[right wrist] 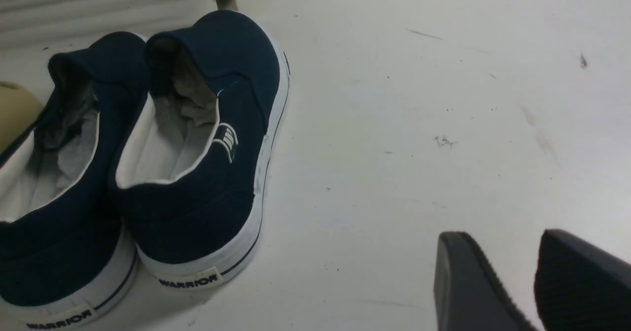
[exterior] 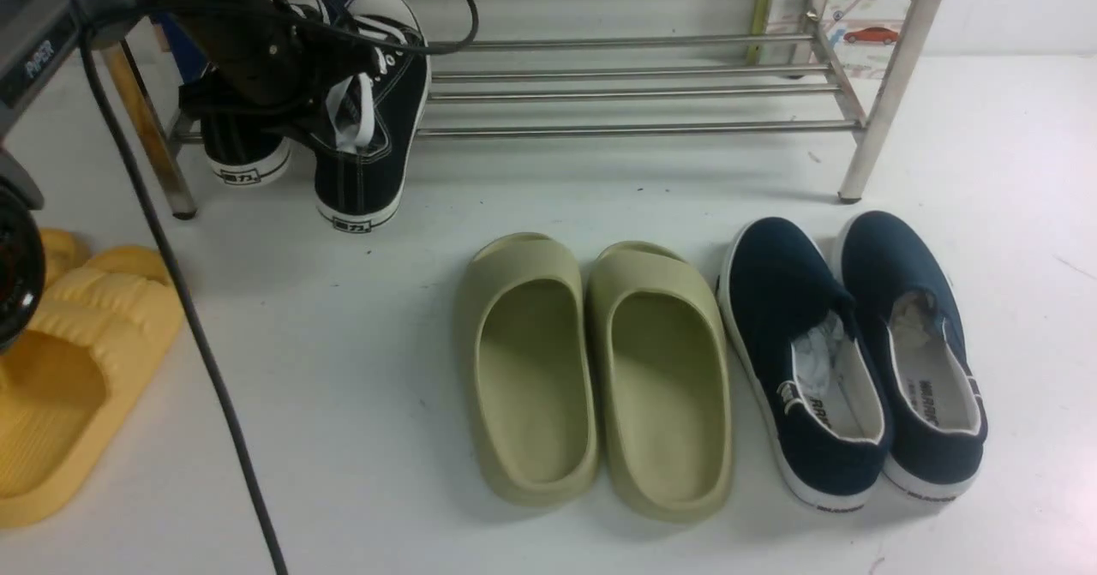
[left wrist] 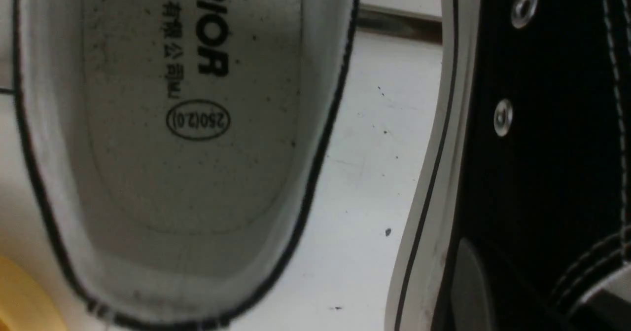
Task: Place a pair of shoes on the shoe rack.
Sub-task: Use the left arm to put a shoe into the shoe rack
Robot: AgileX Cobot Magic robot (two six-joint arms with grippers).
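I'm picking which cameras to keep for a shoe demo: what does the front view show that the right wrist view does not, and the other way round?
Only the front view: the black canvas sneakers at the rack's left end, the yellow slides, and the left arm over the sneakers.

Only the right wrist view: the right gripper's fingers, slightly apart, and the WARRIOR heel labels large enough to read.

Both: the navy slip-ons and part of the steel rack.
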